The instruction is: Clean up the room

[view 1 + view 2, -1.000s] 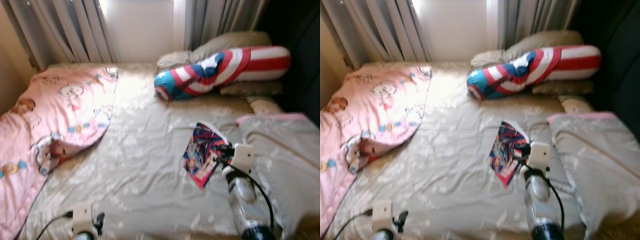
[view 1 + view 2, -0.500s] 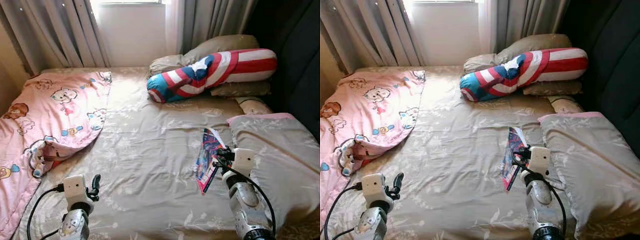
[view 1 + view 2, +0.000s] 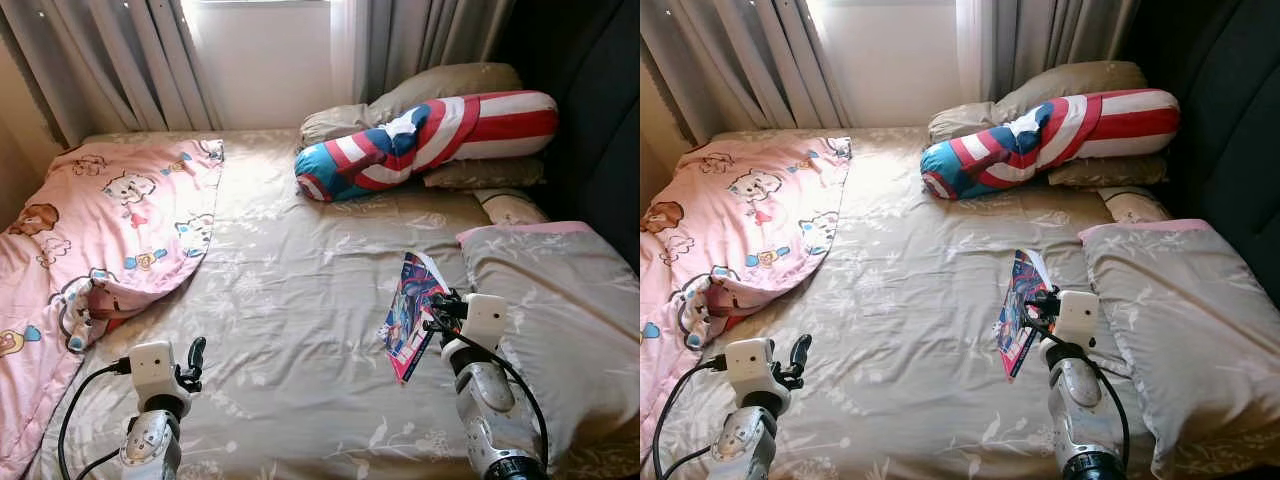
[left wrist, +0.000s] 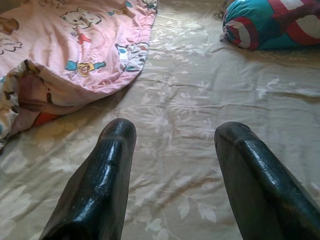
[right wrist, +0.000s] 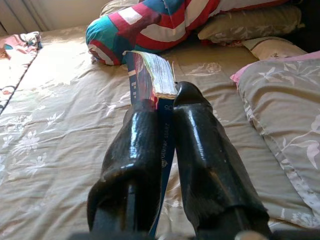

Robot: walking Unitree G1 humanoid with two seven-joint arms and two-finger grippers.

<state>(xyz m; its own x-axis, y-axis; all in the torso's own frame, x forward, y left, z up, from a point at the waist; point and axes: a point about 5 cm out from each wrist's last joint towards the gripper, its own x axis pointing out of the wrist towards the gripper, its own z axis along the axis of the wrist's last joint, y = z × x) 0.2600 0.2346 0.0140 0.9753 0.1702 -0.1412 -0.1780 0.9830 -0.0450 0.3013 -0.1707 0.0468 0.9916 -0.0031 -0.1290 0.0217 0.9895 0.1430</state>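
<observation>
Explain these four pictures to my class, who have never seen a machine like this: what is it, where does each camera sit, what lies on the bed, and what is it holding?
This is a walking humanoid robot with two silver arms. Two pictures come from cameras in its head, looking down at a bed. The other two come from cameras on its wrists, looking along each gripper's black fingers. On the bed lie a pink cartoon blanket, a striped bolster pillow and a grey pillow. The right gripper is shut on a colourful book, tilted up on edge. The left gripper is open, low over the sheet, holding nothing.
</observation>
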